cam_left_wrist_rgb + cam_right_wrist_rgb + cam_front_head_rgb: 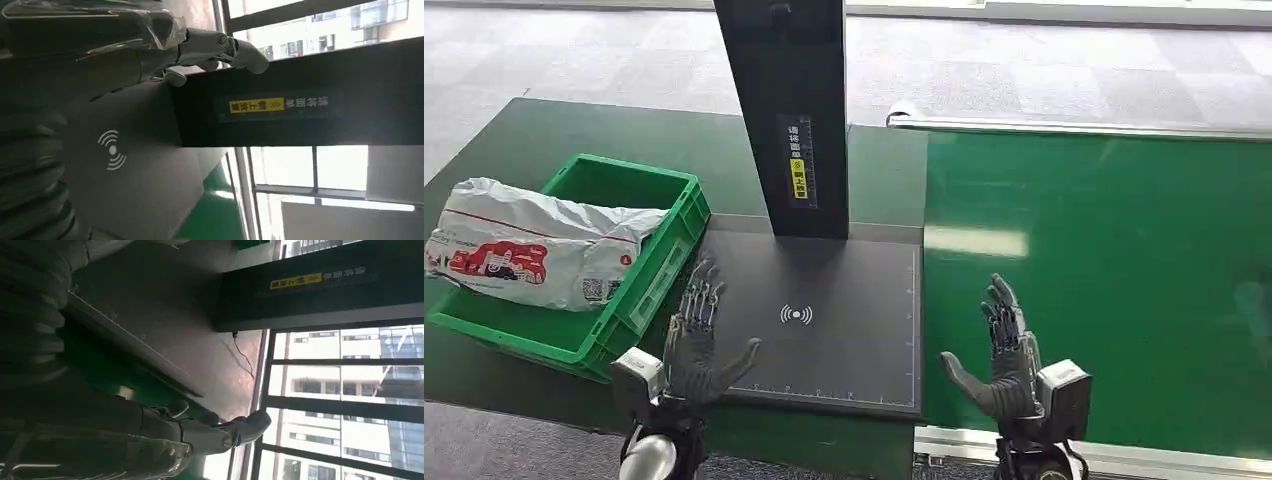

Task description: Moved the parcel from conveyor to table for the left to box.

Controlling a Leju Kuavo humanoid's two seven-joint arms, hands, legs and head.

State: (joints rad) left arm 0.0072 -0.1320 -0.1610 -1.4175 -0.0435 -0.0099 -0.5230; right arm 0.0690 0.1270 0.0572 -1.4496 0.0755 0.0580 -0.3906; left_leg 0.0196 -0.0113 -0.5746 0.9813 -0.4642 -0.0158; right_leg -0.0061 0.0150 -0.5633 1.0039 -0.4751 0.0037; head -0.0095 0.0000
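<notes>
Parcel (pixel 529 255) already in crate (pixel 669 262); left hand (pixel 696 345) and right hand (pixel 1009 358) spread, holding nothing; likely awaiting next parcel on conveyor (pixel 1114 280).

A grey carpeted floor (pixel 1044 70) is seen beyond the table (pixel 514 150). Tall windows (pixel 345 390) with dark frames are shown past the fingers, and daylight is let in, with pale buildings (pixel 340 460) visible outside.

head view high, looking down, wrist views close, sharing scanner post (pixel 789 110)
</notes>
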